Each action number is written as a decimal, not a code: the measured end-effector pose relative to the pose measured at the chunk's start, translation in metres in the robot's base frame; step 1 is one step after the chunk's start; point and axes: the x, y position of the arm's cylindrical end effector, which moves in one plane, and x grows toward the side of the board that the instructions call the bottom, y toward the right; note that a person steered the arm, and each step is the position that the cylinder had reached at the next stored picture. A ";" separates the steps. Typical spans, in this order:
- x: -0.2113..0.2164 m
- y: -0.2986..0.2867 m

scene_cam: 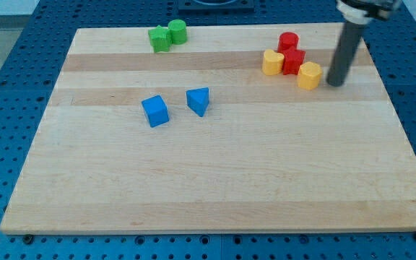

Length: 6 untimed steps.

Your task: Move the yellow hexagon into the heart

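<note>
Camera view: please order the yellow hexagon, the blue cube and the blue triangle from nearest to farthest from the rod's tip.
Measured from my tip, at the view's right:
1. Yellow hexagon, just left of the tip.
2. Blue triangle, mid-board.
3. Blue cube, further left.

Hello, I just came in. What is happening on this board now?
My tip stands just right of the yellow hexagon, at the view's upper right. The hexagon sits against a red block, with the yellow heart on that block's other side. The hexagon has not reached the heart yet.
</note>
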 end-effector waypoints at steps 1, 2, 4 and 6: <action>0.007 -0.022; -0.013 -0.068; -0.015 -0.141; -0.037 -0.227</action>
